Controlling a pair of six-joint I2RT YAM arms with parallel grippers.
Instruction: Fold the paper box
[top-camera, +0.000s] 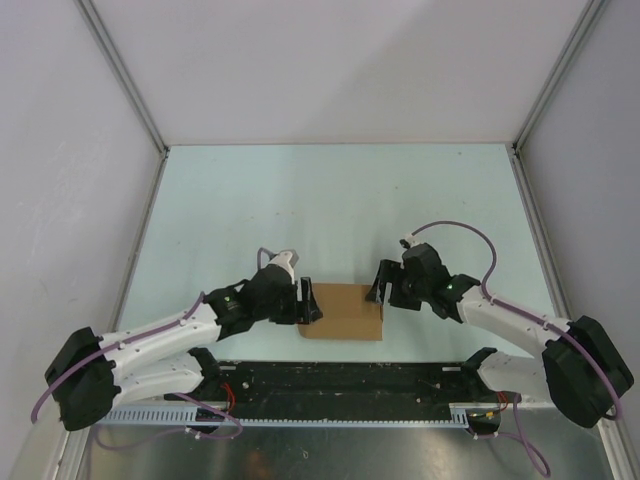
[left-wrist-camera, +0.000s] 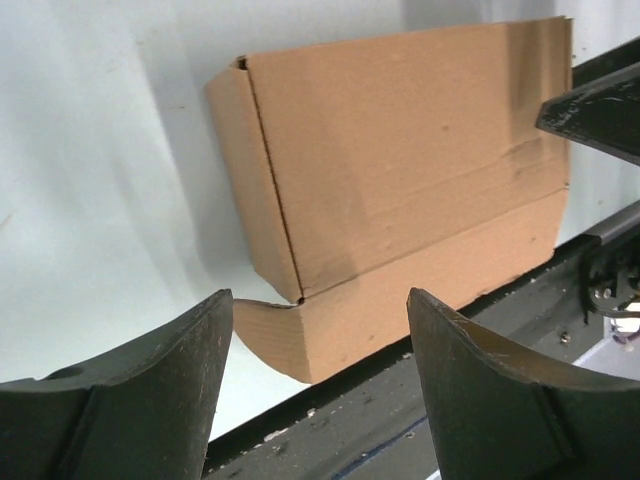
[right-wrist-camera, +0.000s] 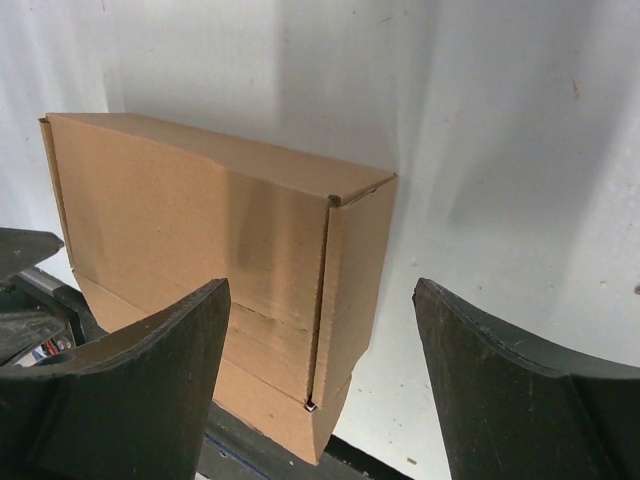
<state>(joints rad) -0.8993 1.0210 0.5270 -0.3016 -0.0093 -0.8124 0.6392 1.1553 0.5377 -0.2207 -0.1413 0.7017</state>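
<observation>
Box (top-camera: 342, 311): plain brown cardboard, lid down over a low rectangle but front flap still sticking out, with creases and end-flap seams showing (one corner gapes slightly). Location: near edge of pale surface (top-camera: 340, 200), between the arms. Left gripper (top-camera: 310, 303), right gripper (top-camera: 377, 291): jaws wide, empty, just beside opposite ends.

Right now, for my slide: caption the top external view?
Left gripper and right gripper, both open, flank the partly folded paper box.
</observation>
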